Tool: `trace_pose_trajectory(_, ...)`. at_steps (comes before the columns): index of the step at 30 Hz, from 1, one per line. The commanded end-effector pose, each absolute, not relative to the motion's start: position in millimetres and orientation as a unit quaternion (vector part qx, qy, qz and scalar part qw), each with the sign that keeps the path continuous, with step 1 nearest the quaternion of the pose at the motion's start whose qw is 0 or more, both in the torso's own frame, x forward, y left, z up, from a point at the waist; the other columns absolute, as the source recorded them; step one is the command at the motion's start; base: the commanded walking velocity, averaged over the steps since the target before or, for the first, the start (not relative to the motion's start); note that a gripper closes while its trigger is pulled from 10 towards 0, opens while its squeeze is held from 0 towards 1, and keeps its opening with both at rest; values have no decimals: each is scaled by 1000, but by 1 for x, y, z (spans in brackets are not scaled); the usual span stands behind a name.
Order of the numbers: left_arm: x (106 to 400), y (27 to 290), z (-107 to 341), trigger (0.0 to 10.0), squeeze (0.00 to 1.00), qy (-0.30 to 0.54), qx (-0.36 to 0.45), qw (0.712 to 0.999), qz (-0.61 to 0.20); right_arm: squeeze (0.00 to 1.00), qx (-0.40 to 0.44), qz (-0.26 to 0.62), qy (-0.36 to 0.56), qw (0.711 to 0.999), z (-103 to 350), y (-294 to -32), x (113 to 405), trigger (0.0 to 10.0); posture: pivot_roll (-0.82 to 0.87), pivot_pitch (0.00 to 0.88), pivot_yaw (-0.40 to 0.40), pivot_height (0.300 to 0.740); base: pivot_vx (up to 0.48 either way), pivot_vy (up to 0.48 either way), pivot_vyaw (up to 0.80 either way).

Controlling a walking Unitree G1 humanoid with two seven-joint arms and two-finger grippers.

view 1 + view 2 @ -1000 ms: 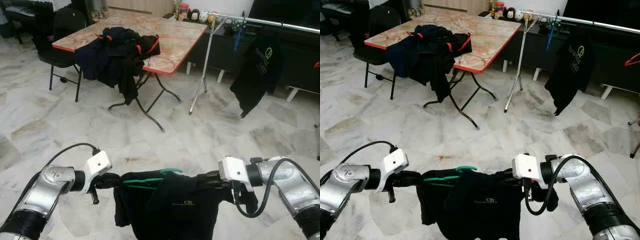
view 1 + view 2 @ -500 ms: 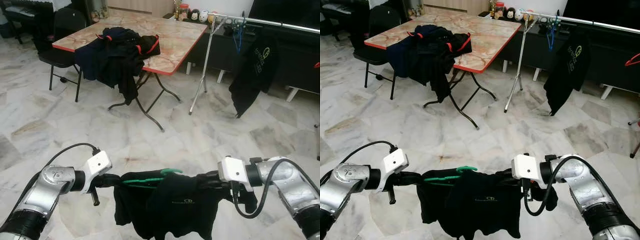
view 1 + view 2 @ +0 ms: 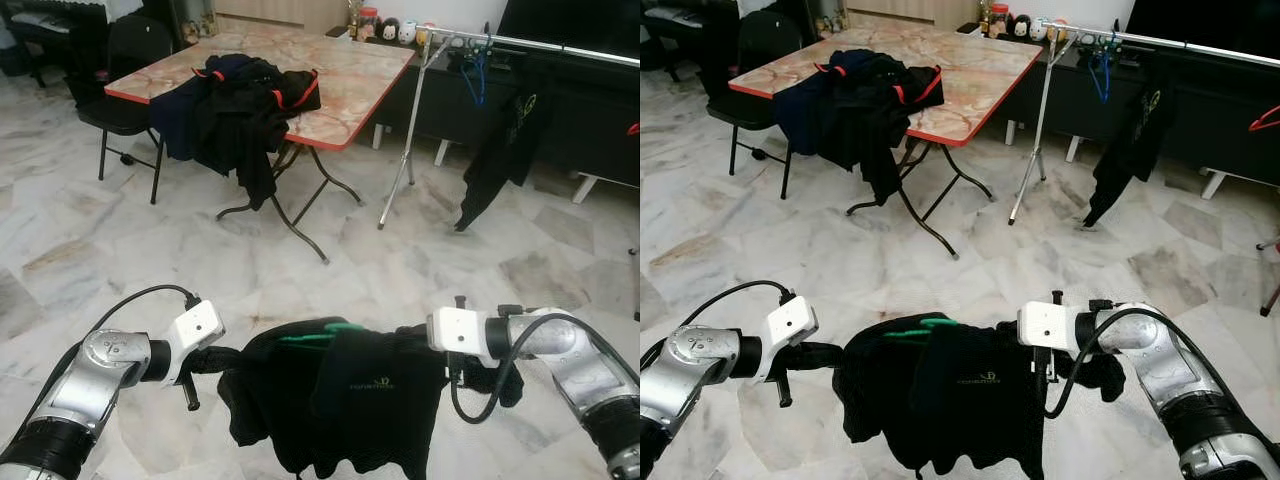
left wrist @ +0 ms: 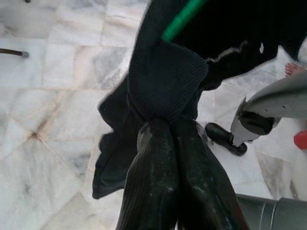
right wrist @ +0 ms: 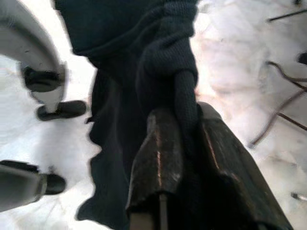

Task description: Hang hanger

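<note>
1. The green hanger (image 3: 318, 333) sits inside a black shirt (image 3: 345, 400), carried low in front of the robot, above the marble floor (image 3: 120, 250). Only a short stretch of green shows at the collar.
2. Long axis: judged roughly level, running 9 to 3 o'clock between the two grippers; which way the hook turns cannot be told.
3. Left gripper (image 4: 169, 129): jaws closed tight on a bunched fold of the shirt at its 9 o'clock end.
4. Right gripper (image 5: 184, 124): jaws pinch a twisted roll of the shirt at its 3 o'clock end.
5. Progress: garment on the hanger and lifted; hanging not yet done.
6. The clothes rail (image 3: 560, 46) stands well apart at 1 o'clock, already bearing a hung shirt (image 3: 500, 150). Approach and hooking remain.
7. The folding table (image 3: 345, 85) at 11 o'clock holds a clothes pile (image 3: 240, 105).
</note>
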State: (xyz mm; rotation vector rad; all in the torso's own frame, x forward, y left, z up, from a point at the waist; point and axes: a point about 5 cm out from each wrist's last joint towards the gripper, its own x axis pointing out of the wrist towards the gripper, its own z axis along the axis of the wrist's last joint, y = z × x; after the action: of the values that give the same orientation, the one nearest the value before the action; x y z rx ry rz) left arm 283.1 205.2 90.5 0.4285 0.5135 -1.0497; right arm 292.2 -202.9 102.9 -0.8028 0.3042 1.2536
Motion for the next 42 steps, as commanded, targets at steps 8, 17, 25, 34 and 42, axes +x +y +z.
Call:
trace_pose_trajectory(8,303,194,122,0,0,165,185,846,-472,0,-364,589,147,706,89,-190,286,10000,-122,0,-11,740,0,0,0)
trace_pose_trajectory(17,300,191,127,0,0,168,174,836,-492,0,-413,506,138,745,85,-191,303,10000,-116,0,-11,740,0,0,0)
trace_pose_trajectory(25,298,190,126,0,0,172,170,835,-494,0,-446,440,140,767,89,-200,318,10000,-116,0,-11,740,0,0,0)
trace_pose_trajectory(34,295,179,124,0,0,177,163,826,-510,0,-365,477,90,794,88,-168,315,10000,-115,0,-12,740,0,0,0)
trace_pose_trajectory(42,286,168,114,0,0,196,162,803,-538,0,-363,462,72,806,93,-164,320,10000,-115,0,-12,740,0,0,0)
